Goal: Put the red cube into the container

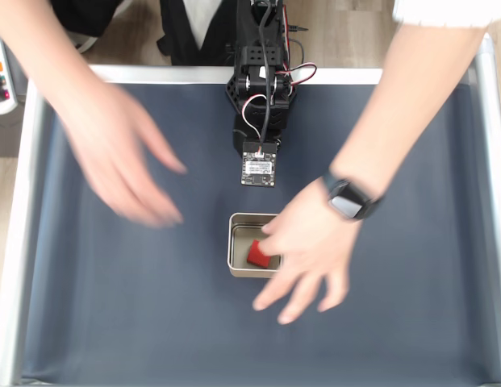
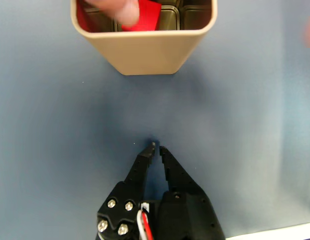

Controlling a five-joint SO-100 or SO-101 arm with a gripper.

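This looks like a hobbyist's robot bench set up in a home or small office; a dark blue mat (image 1: 153, 306) lies inside a silver metal frame (image 1: 24, 201) as the tabletop, with pale wood flooring (image 1: 347, 32) beyond it at 12 o'clock; the small black arm (image 1: 262, 89) shows bare red and white wiring and an exposed circuit board (image 1: 259, 168), homemade rather than industrial; a person's bare hand (image 1: 311, 250) wearing a black smartwatch (image 1: 349, 199) reaches over the mat from 1 o'clock; a white remote-like device with coloured buttons sits at 10 o'clock.
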